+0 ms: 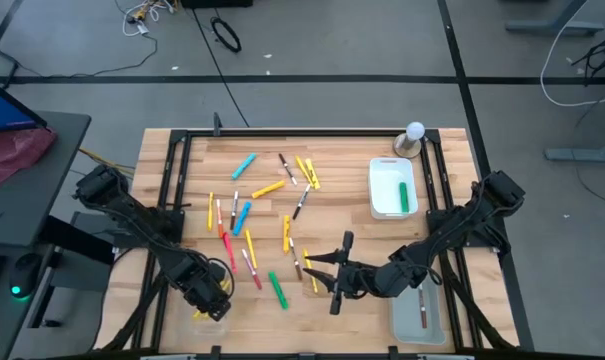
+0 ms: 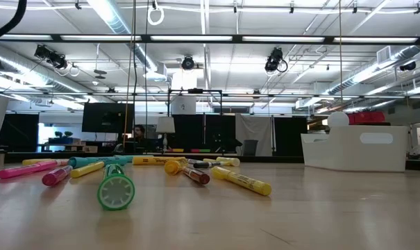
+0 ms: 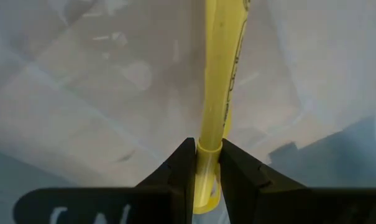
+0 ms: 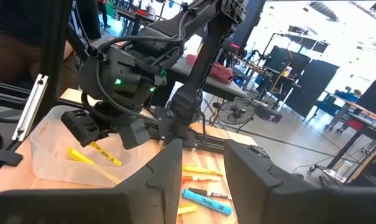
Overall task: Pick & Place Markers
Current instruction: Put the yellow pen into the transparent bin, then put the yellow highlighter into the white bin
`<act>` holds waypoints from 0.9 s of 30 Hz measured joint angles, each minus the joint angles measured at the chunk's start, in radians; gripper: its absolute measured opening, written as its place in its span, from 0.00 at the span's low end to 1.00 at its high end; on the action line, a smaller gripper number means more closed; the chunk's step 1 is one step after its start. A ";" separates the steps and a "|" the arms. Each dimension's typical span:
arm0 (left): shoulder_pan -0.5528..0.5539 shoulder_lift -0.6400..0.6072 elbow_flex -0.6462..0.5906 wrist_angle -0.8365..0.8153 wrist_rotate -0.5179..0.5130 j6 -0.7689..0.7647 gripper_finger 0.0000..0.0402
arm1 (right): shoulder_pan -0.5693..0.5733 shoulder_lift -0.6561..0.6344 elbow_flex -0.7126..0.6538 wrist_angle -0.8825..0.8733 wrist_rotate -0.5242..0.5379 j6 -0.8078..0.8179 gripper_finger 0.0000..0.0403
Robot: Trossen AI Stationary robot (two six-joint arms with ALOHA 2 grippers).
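Early stage. Left gripper (image 1: 214,300) pinches a yellow marker (image 3: 220,93) over the clear tray (image 4: 48,163) at the tabletop's front-left corner. Right gripper (image 1: 334,277), fingers apart and empty, hovers front-centre. Most markers (image 1: 254,215) still lie loose mid-table; few binned.

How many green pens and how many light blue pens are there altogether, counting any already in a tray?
Green markers: 2, one loose, one in the white tray
Light blue markers: 2
Total: 4
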 joint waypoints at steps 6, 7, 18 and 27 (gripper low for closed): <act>0.003 0.000 0.000 -0.002 0.010 0.030 0.24 | 0.003 0.000 0.000 -0.019 0.000 0.004 0.30; 0.002 0.000 0.000 -0.002 0.011 0.033 0.26 | 0.005 0.000 0.000 -0.025 0.000 0.007 0.30; 0.002 -0.059 0.021 -0.002 0.074 0.206 0.48 | 0.019 0.000 0.000 -0.049 0.000 0.023 0.30; -0.013 -0.233 0.121 0.083 -0.494 0.659 0.46 | 0.014 -0.001 0.000 -0.188 -0.001 0.146 0.30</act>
